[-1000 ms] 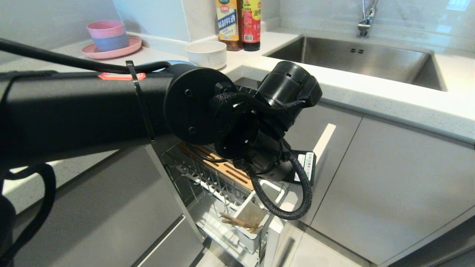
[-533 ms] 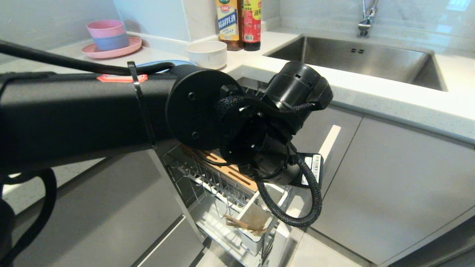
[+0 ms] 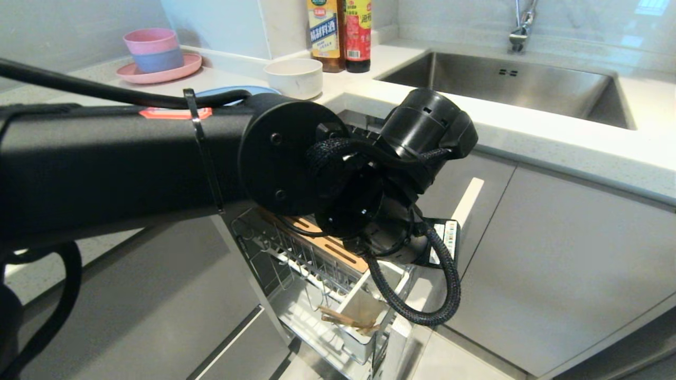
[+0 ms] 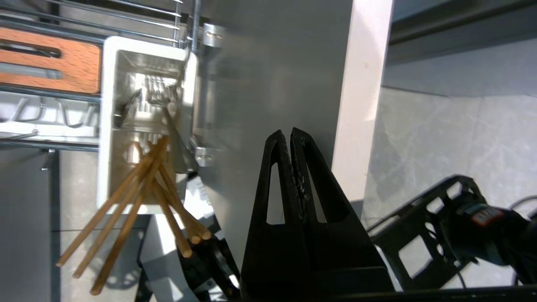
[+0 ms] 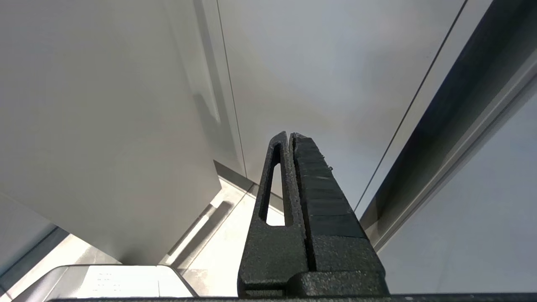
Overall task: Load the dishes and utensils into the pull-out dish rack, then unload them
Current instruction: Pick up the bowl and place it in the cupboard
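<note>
Currently the left gripper point(image 4: 290, 133) has its jaws pressed together with nothing between them, its tip against or just beside the pale-grey front panel point(image 4: 268, 75) of the pull-out dish rack point(image 3: 317, 274); contact cannot be confirmed. Judged from this pose, a closed tip suits pushing or steadying the panel rather than grasping an item. Just left of the panel, the white plastic cup point(image 4: 110, 126) holds the chopsticks point(image 4: 138, 201), which lean out over its near rim, and a metal fork point(image 4: 161, 98) standing deeper inside. The utensils therefore appear loaded. On the far counter, the off-white bowl point(image 3: 294, 76) and the light-blue plate point(image 3: 237, 91) sit outside the rack, the plate mostly hidden behind the left arm point(image 3: 121, 158). The right gripper point(image 5: 290, 136) is parked low beside the cabinet fronts, jaws together, empty.
</note>
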Tool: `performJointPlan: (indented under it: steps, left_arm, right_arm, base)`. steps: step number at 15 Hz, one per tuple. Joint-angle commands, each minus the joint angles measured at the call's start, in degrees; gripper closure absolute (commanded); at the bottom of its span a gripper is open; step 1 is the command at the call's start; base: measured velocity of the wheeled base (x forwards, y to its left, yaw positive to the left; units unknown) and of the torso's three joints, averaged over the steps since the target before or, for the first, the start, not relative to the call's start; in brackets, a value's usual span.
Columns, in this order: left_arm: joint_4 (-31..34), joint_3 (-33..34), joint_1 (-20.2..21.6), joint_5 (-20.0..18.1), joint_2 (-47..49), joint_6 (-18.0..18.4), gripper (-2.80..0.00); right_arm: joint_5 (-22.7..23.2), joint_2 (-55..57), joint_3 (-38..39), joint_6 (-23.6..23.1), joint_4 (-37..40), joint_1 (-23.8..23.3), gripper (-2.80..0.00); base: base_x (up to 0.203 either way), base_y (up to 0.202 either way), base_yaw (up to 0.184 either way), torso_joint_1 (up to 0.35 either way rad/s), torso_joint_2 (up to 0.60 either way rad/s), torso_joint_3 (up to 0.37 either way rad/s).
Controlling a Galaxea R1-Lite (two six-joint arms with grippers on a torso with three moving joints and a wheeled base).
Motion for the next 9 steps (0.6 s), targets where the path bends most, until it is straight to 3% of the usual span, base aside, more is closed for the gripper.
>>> performJointPlan:
  steps: [1, 6, 9]
  left_arm:
    - [0.23, -0.01, 1.1, 3.64, 0.06, 0.03, 0.0]
    - [-0.85, -0.02, 5.15, 10.42, -0.59, 1.82, 0.0]
    - [-5.61, -0.01, 7.47, 14.91, -3.56, 1.85, 0.0]
  right_arm:
    - [0.01, 0.02, 0.09, -0.01, 0.0, 0.0, 0.0]
    - [0.08, 0.02, 0.09, -0.01, 0.0, 0.0, 0.0]
    - [0.01, 0.02, 0.09, -0.01, 0.0, 0.0, 0.0]
  base:
    - [0.0, 0.0, 0.0, 0.0, 0.0, 0.0]
    - [0.0, 0.0, 0.0, 0.0, 0.0, 0.0]
    - [0.0, 0.0, 0.0, 0.0, 0.0, 0.0]
